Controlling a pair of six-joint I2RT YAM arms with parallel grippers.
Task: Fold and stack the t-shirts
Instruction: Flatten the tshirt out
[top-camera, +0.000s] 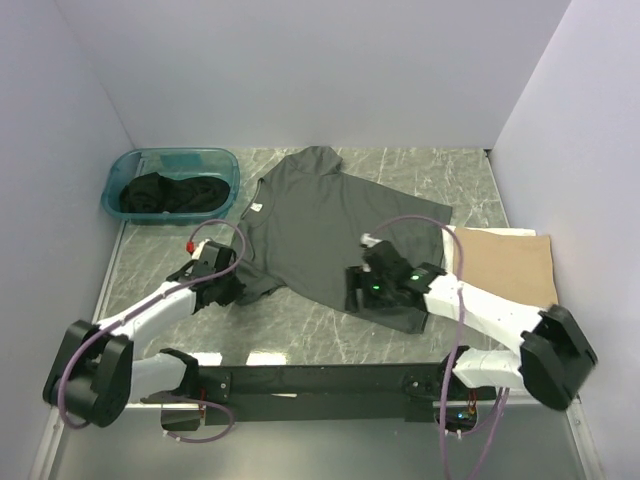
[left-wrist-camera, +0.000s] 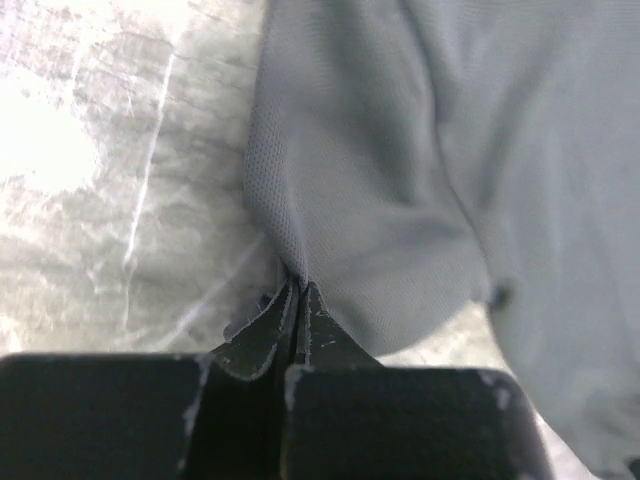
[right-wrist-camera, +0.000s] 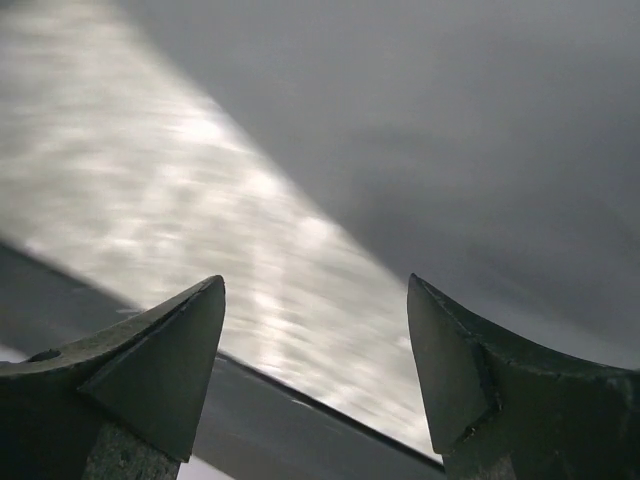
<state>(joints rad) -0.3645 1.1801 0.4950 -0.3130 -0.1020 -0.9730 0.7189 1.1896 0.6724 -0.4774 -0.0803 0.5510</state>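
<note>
A dark grey-olive t-shirt (top-camera: 320, 225) lies spread flat mid-table, its small white neck label (top-camera: 257, 208) at the left. My left gripper (top-camera: 243, 287) is shut on the shirt's near-left sleeve edge; in the left wrist view the closed gripper (left-wrist-camera: 297, 287) pinches a fold of the grey cloth (left-wrist-camera: 400, 160). My right gripper (top-camera: 358, 297) is open and empty, low over the shirt's near hem; the right wrist view shows the open gripper (right-wrist-camera: 315, 290) above bare table with the shirt's edge (right-wrist-camera: 470, 140) beyond. A folded tan t-shirt (top-camera: 505, 262) lies at the right.
A teal plastic tub (top-camera: 215, 160) at the back left holds black t-shirts (top-camera: 160, 192). The marbled table (top-camera: 290, 335) is walled at the back and both sides. The arms' black base bar (top-camera: 320, 380) runs along the near edge.
</note>
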